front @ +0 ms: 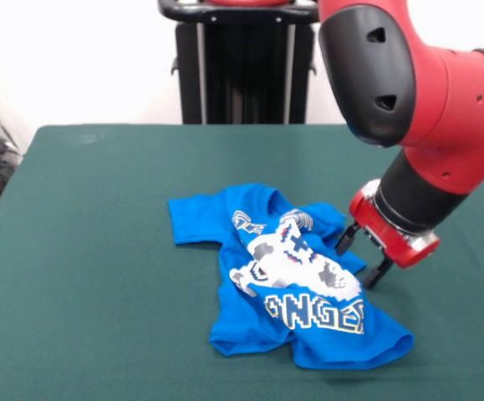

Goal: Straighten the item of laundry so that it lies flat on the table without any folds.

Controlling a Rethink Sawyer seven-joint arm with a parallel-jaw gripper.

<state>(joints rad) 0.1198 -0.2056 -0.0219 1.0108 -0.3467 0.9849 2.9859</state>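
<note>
A small bright blue T-shirt (pixel 283 280) lies rumpled in the middle of the dark green table (pixel 91 251). Its front faces up with a white-grey pixel print and white block letters. One sleeve lies spread at the left, the right sleeve is bunched, and the hem at the front curls in folds. My gripper (pixel 360 261) hangs low at the shirt's right edge, beside the bunched sleeve. It is open, with one dark finger (pixel 347 238) near the sleeve and the other finger (pixel 379 271) further toward the front. Nothing is held between them.
The red and black arm (pixel 425 100) comes down from the upper right and covers the table's right rear part. A black pedestal frame (pixel 242 63) stands behind the table's far edge. Cables lie off the table at the far left.
</note>
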